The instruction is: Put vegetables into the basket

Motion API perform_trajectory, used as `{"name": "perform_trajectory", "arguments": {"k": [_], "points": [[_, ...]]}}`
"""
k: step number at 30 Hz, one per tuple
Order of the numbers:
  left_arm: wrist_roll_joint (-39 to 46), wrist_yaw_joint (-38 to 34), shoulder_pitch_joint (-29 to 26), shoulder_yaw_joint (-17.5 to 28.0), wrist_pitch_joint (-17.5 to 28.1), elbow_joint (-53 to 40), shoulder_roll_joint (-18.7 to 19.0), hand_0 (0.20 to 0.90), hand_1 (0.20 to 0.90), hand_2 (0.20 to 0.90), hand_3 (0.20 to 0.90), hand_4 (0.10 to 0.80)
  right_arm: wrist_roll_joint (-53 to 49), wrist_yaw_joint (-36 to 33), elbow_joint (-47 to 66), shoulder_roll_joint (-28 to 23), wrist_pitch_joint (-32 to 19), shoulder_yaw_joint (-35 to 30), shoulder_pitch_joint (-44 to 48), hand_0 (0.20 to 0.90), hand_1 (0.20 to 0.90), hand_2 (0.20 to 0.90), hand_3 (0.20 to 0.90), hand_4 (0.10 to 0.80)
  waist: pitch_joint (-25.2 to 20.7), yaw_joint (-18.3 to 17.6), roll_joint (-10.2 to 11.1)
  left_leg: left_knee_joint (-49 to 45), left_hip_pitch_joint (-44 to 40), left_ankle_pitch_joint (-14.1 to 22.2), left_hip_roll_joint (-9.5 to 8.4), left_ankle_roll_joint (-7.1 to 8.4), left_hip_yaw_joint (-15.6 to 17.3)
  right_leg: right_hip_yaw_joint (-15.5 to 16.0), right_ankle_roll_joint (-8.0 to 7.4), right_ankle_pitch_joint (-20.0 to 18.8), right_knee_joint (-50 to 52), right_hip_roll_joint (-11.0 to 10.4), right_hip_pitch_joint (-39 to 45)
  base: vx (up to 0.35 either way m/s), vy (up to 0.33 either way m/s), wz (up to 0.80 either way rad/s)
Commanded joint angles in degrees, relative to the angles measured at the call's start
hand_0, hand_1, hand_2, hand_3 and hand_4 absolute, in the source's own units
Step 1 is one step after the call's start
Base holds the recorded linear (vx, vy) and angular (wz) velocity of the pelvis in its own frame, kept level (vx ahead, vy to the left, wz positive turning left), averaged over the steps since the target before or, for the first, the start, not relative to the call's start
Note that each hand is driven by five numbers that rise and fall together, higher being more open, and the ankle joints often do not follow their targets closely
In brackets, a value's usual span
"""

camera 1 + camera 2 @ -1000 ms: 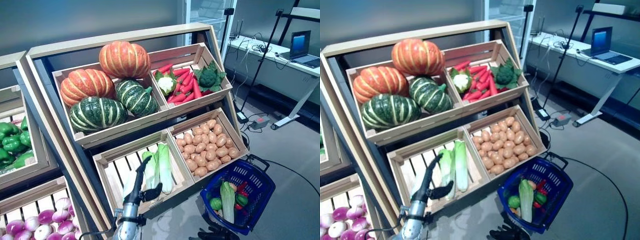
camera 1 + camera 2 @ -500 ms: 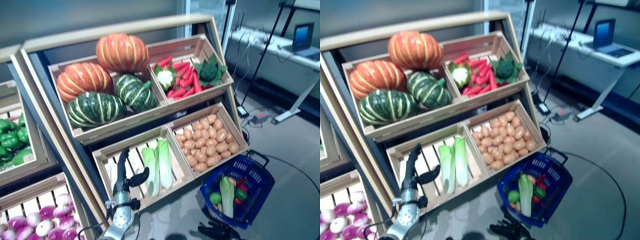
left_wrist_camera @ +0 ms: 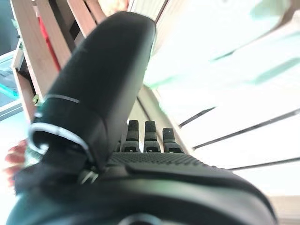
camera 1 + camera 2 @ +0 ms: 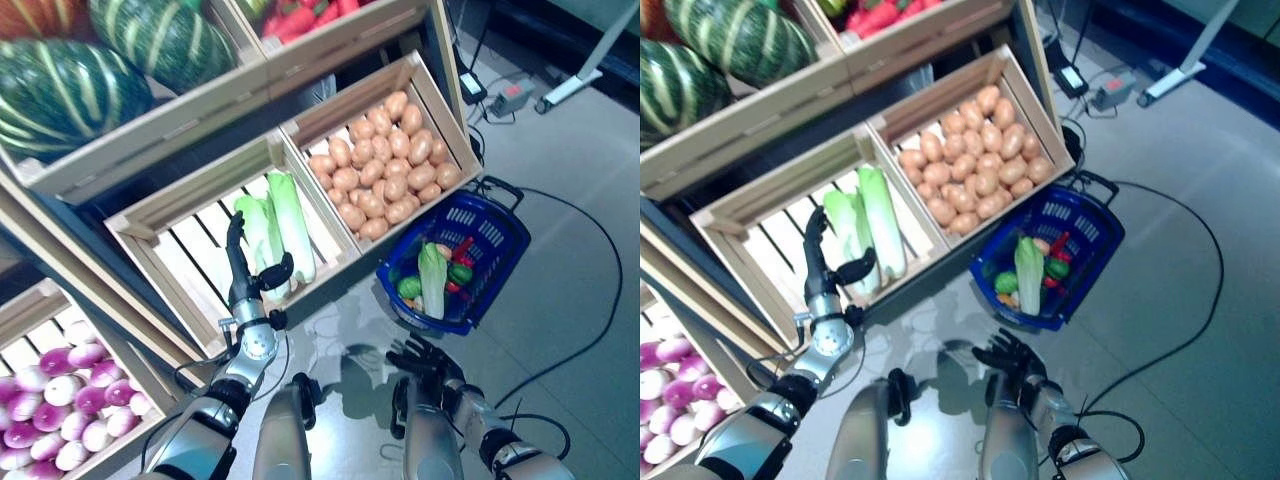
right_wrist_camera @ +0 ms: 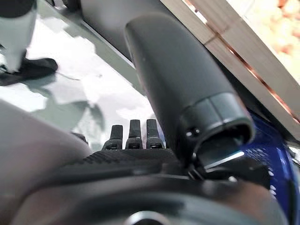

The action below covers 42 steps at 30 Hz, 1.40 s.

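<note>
A: Our left hand (image 4: pixel 243 268) is up over the slatted crate (image 4: pixel 170 262), fingers straight and thumb spread wide, holding nothing. The cabbages (image 4: pixel 277 228) lie in that crate just beside the thumb, on the side toward the potatoes (image 4: pixel 385 172).

B: And the basket (image 4: pixel 497 263)?

A: On the floor past the potato crate from our crate, well apart from the cabbages. It already holds a cabbage and some small red and green vegetables.

B: So where do we see it going wrong?

A: First, the grasp. The cabbages lie tight together and look long and smooth; if we close on only one edge, we could drag the neighbour along or have it slide out.

B: The crate's front lip worries us too.

A: Yes, a low lift could catch a cabbage on that lip and knock it to the floor.

B: And the carry?

A: It runs across the potato crate's corner. A loose hold there likely drops it short of the basket.

B: Our right hand (image 4: pixel 1008 359)?

A: Low, near the floor on the basket side of our crate, fingers relaxed and empty, idle.
</note>
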State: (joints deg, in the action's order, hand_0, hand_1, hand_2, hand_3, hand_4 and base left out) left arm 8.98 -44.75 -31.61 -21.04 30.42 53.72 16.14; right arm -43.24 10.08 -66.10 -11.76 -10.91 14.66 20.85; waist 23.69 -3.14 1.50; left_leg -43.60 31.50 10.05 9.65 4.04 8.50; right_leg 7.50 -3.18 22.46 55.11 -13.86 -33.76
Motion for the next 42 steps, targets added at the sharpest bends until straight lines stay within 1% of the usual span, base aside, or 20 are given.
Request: {"name": "perform_trajectory", "arguments": {"k": [1, 7, 11, 14, 17, 20, 25, 27, 30, 31, 33, 36, 40, 42], "points": [[1.5, -3.6, -4.5, 2.1, 3.4, -2.3, 1.5, 0.900, 0.900, 0.900, 0.900, 0.800, -2.4, -1.6, 1.8, -1.5, -3.6, 1.9, -1.9, 0.900, 0.900, 0.900, 0.900, 0.800, -2.0, -0.3, -0.4, -7.9, -0.9, 11.6, -0.57, -3.11, 0.1, 0.7, 2.09, -3.4, -4.2, 1.7, 2.0, 0.000, 0.000, 0.00], [4.6, -4.1, -6.4, 2.9, 2.3, -0.1, 2.2, 0.900, 0.900, 0.900, 0.900, 0.800, -3.5, -2.5, 1.7, -2.2, -4.7, 1.2, -1.9, 0.900, 0.900, 0.900, 0.900, 0.800, -1.8, -0.6, -0.2, -11.1, 1.8, 13.1, -0.49, -3.05, -1.0, 0.0, 2.03, -2.3, -1.0, 1.7, -1.1, -0.006, -0.021, 0.03], [6.1, -4.6, -8.0, 3.1, 0.3, 0.9, 2.7, 0.900, 0.900, 0.900, 0.900, 0.800, -4.5, -3.5, 1.8, -2.4, -5.1, 0.7, -1.2, 0.900, 0.900, 0.900, 0.900, 0.800, -1.5, -0.6, 0.0, -12.5, 3.7, 13.7, -0.66, -3.06, -1.5, -0.1, 1.91, -1.9, 0.4, 1.7, -3.3, -0.006, -0.024, 0.06], [7.7, -6.6, -9.1, 3.9, -0.5, 2.1, 3.2, 0.900, 0.900, 0.900, 0.900, 0.800, -5.5, -3.8, 2.6, -2.7, -5.4, 0.3, -1.0, 0.900, 0.900, 0.900, 0.900, 0.800, -1.0, -0.8, 0.1, -13.8, 5.3, 14.2, -0.79, -3.13, -1.9, -0.3, 1.78, -1.7, 1.6, 1.8, -5.2, -0.009, -0.009, 0.03], [6.9, -9.4, -9.6, 4.5, -0.9, 2.4, 3.5, 0.900, 0.900, 0.900, 0.900, 0.800, -6.0, -4.3, 3.7, -2.8, -5.7, 0.3, -1.3, 0.900, 0.900, 0.900, 0.900, 0.800, -0.7, -1.1, 0.2, -14.9, 7.1, 14.5, -0.97, -3.09, -2.2, -0.6, 1.67, -1.4, 2.7, 1.9, -7.0, -0.007, -0.003, 0.01], [5.7, -10.4, -9.6, 4.8, -1.0, 2.4, 3.5, 0.900, 0.900, 0.900, 0.900, 0.800, -6.1, -4.6, 4.4, -2.9, -5.7, 0.2, -1.5, 0.900, 0.900, 0.900, 0.900, 0.800, -0.4, -1.0, 0.3, -15.7, 8.2, 14.7, -1.14, -3.03, -2.6, -0.7, 1.50, -1.2, 3.4, 2.0, -8.1, -0.013, -0.009, 0.08], [4.8, -9.0, -10.5, 4.2, -2.0, 2.2, 4.1, 0.900, 0.900, 0.900, 0.900, 0.800, -6.5, -4.4, 4.5, -3.2, -5.9, 0.1, -1.5, 0.900, 0.900, 0.900, 0.900, 0.800, 0.1, -0.9, 0.6, -16.5, 10.2, 14.7, -1.23, -3.04, -3.1, -0.7, 1.20, -1.3, 4.3, 2.1, -10.2, -0.003, -0.003, 0.03], [4.2, -9.4, -12.0, 3.7, -3.2, 2.5, 5.2, 0.900, 0.900, 0.900, 0.900, 0.800, -6.5, -4.6, 5.0, -3.5, -5.6, 0.1, -1.1, 0.900, 0.900, 0.900, 0.900, 0.800, 0.4, -1.1, 0.8, -16.9, 11.1, 14.6, -1.17, -2.94, -3.2, -0.7, 1.08, -1.3, 4.6, 2.3, -11.0, 0.000, 0.000, 0.00], [5.8, -9.8, -14.1, 4.2, -4.5, 4.1, 7.4, 0.900, 0.900, 0.900, 0.900, 0.800, -7.0, -4.5, 5.5, -4.3, -5.8, 0.1, -0.8, 0.900, 0.900, 0.900, 0.900, 0.800, 1.0, -1.4, 1.1, -17.9, 12.6, 14.7, -0.95, -2.98, -3.2, -0.8, 1.05, -1.3, 5.4, 2.4, -12.3, 0.000, 0.000, 0.00], [5.8, -9.7, -14.2, 4.2, -4.5, 4.2, 7.4, 0.900, 0.900, 0.900, 0.900, 0.800, -7.0, -4.6, 5.5, -4.3, -5.8, 0.1, -0.8, 0.900, 0.900, 0.900, 0.900, 0.800, 1.0, -1.4, 1.1, -18.0, 12.6, 14.7, -0.95, -2.98, -3.2, -0.8, 1.04, -1.3, 5.4, 2.4, -12.3, 0.000, 0.000, 0.00], [7.7, -7.7, -15.8, 4.6, -4.5, 5.8, 8.2, 0.900, 0.900, 0.900, 0.900, 0.800, -7.6, -4.8, 5.7, -4.4, -6.3, 0.0, -0.5, 0.900, 0.900, 0.900, 0.900, 0.800, 1.5, -1.6, 1.4, -18.8, 13.7, 14.9, -0.90, -3.06, -3.3, -0.8, 0.94, -1.3, 6.0, 2.4, -13.4, 0.000, 0.000, 0.00], [8.0, -5.3, -17.5, 4.6, -4.4, 6.5, 9.0, 0.900, 0.900, 0.900, 0.900, 0.800, -8.1, -5.0, 6.3, -4.6, -6.3, -0.2, -0.2, 0.900, 0.900, 0.900, 0.900, 0.800, 2.0, -1.8, 1.6, -19.4, 14.7, 15.0, -0.85, -3.18, -3.4, -0.8, 0.92, -1.3, 6.4, 2.5, -14.4, 0.000, 0.000, 0.00], [9.2, -3.1, -20.6, 3.4, -5.9, 7.3, 10.8, 0.900, 0.900, 0.900, 0.900, 0.800, -8.8, -4.6, 7.4, -5.1, -6.4, -0.2, 0.1, 0.900, 0.900, 0.900, 0.900, 0.800, 2.7, -2.3, 2.0, -20.5, 16.7, 15.1, -0.78, -3.38, -3.5, -0.9, 0.90, -1.5, 7.2, 2.7, -16.2, -0.017, 0.010, 0.01], [9.8, -3.3, -22.1, 2.9, -7.0, 8.0, 11.7, 0.900, 0.900, 0.900, 0.900, 0.800, -9.5, -4.5, 8.3, -5.5, -6.6, 0.0, 0.2, 0.900, 0.900, 0.900, 0.900, 0.800, 3.2, -2.6, 2.1, -21.1, 17.6, 15.2, -0.80, -3.52, -3.5, -1.0, 0.91, -1.5, 7.7, 2.8, -17.1, -0.016, 0.011, 0.00]]}}
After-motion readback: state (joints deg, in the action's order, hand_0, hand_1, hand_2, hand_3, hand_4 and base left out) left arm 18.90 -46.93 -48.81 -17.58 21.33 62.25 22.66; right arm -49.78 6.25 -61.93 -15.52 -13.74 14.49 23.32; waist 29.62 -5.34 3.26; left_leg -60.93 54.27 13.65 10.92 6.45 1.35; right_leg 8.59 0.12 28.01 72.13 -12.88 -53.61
